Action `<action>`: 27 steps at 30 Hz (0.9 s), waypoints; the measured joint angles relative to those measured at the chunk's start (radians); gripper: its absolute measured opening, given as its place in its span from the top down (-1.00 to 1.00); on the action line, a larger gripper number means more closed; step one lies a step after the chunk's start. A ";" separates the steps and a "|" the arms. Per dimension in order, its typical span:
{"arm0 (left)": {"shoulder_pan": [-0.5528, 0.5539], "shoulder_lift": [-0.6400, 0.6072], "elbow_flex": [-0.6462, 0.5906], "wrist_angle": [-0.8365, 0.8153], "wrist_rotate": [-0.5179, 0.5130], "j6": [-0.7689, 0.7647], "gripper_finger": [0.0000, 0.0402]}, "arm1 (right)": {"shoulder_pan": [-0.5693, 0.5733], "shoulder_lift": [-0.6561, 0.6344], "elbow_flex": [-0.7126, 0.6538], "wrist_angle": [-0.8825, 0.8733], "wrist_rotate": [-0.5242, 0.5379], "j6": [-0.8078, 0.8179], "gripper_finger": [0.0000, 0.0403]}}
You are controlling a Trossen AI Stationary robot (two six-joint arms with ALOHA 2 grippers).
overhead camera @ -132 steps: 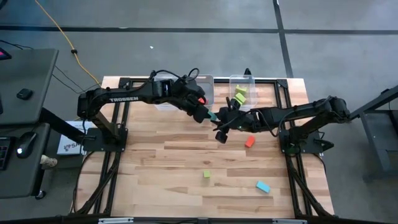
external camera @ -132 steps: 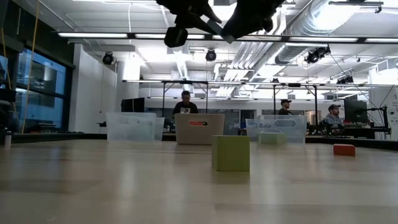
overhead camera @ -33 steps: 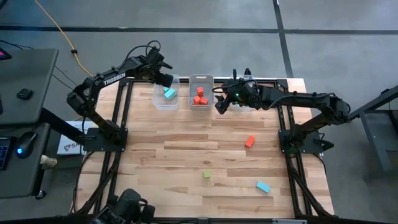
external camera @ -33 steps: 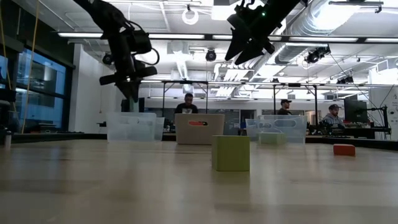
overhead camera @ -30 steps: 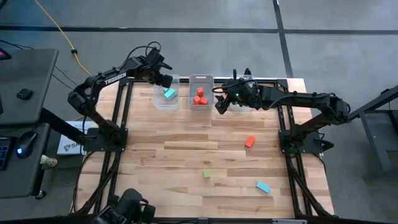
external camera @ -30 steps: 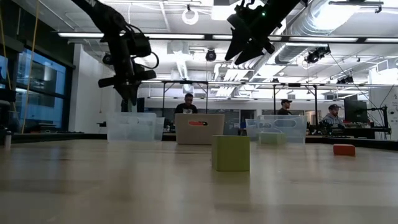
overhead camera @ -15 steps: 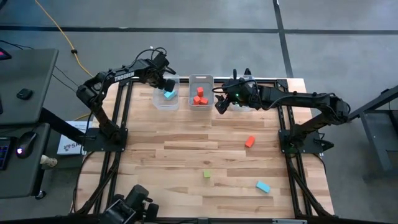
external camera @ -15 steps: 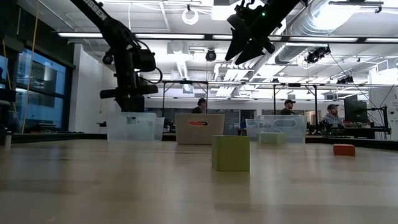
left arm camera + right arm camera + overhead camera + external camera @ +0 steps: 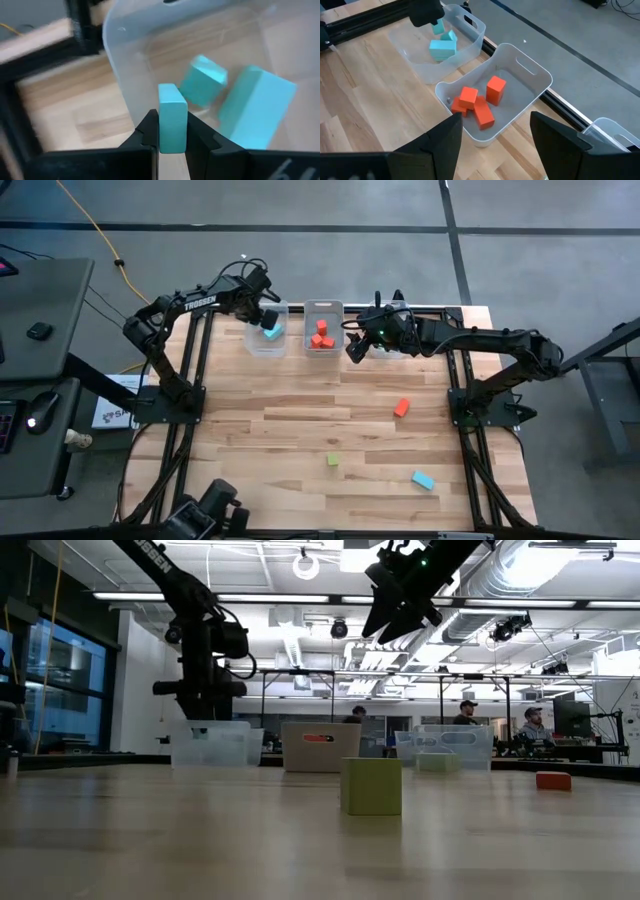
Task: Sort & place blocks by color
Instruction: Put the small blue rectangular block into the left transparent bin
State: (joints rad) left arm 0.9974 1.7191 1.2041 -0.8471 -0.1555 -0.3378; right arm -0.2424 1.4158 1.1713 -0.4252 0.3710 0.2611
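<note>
Hovering over the left clear bin (image 9: 267, 330) at about eleven o'clock on the table (image 9: 300, 440), the left gripper (image 9: 172, 131) is being held clamped on a light blue block (image 9: 172, 124), which is being carried upright between the two dark fingers (image 9: 146, 136). Two more light blue blocks (image 9: 235, 105) are lying inside that bin beneath it. The drop-off step for blue is judged to be in hand: the block is being positioned above its bin and is not yet released. What the next move is judged to call for is a parting of the fingers while the block is well inside the bin's walls, so that it is not bounced off the rim.

At twelve o'clock, the middle clear bin (image 9: 530, 80) is holding four red-orange blocks (image 9: 479, 102). Just to its right, the right gripper (image 9: 492, 135) is being held in the air with its fingers spread apart and nothing between them, beside the third clear bin (image 9: 400, 345), which is mostly hidden by the arm.

Three blocks are left loose on the wood: a lime green block (image 9: 333, 460) near six o'clock, a red-orange block (image 9: 402, 407) towards three o'clock, and a light blue block on the table (image 9: 423, 479) at about five o'clock. These are judged to be waiting to be fetched once the present release is made.
</note>
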 joint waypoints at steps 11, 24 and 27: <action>0.010 -0.003 0.000 0.006 0.013 0.027 0.84 | -0.024 0.000 0.000 0.000 -0.005 0.000 -0.12; 0.010 -0.004 0.000 0.021 0.013 0.067 0.83 | -0.026 0.000 0.000 0.000 -0.006 0.000 -0.12; 0.010 -0.005 0.000 0.021 0.013 0.099 0.83 | -0.026 0.000 0.000 0.000 -0.006 0.000 -0.12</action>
State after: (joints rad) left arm 1.0077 1.7145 1.2041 -0.8257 -0.1427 -0.2389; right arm -0.2687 1.4158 1.1713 -0.4250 0.3649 0.2607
